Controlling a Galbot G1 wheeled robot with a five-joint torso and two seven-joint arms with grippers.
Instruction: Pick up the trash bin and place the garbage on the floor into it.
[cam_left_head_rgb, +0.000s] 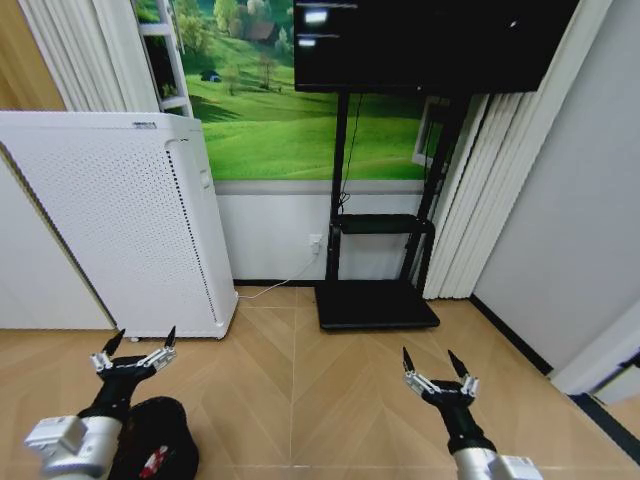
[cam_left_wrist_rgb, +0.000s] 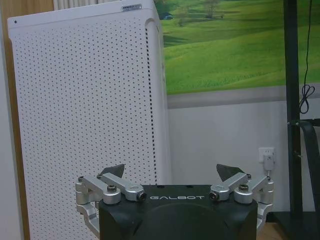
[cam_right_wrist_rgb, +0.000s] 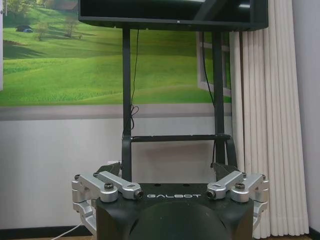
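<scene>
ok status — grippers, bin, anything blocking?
Left gripper open, empty, above the trash bin. Right gripper open, empty, over bare floor. Bin on the floor, red-and-white scrap inside. Air purifier just behind.

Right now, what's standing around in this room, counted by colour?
White: 1, the air purifier
Black: 3, the trash bin, the TV stand, the screen
Total: 4

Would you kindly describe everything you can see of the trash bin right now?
The trash bin is a small round black wastebasket standing upright on the wooden floor, at the head view's lower left. The left arm crosses in front of it, hiding part of its rim; whether they touch is unclear. A red-and-white scrap shows inside. The left pincer, open, is beyond it, holding nothing.
</scene>
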